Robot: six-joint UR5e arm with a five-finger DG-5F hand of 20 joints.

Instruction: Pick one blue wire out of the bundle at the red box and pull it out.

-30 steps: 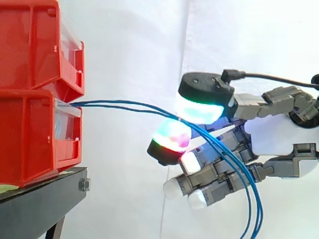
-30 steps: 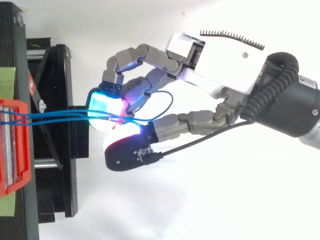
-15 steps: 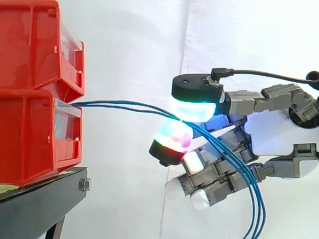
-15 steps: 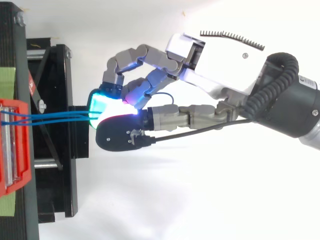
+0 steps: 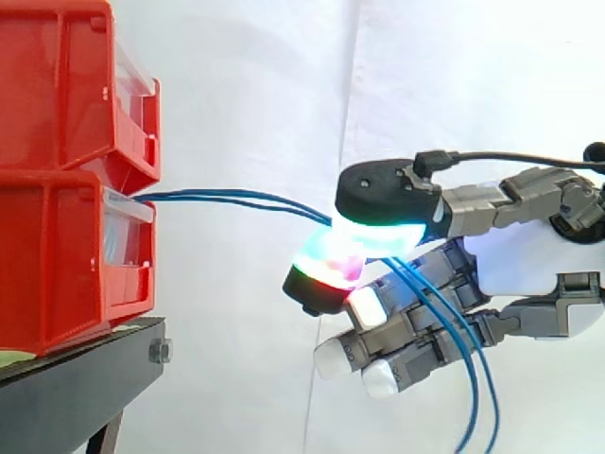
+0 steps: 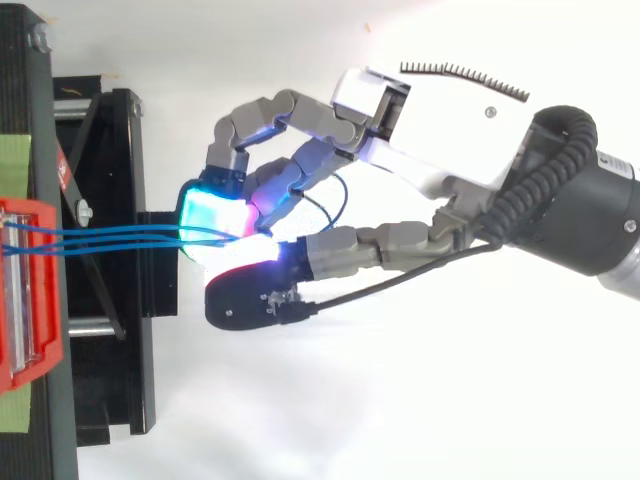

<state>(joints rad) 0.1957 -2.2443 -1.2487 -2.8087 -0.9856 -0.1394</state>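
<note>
The hand [image 5: 518, 257] pinches the blue wires [image 5: 236, 197] between its upper and lower glowing pads [image 5: 326, 260], so the strands arc loosely from the red box [image 5: 66, 255] and droop behind them, ready for pulling, though whether it grips only one I cannot tell.

The hand [image 6: 440, 110] has a white palm shell, grey segmented fingers [image 6: 380, 240], thick pads [image 5: 326, 257] glowing cyan, green and magenta with black backs, and a black wrist [image 6: 590, 215].
</note>
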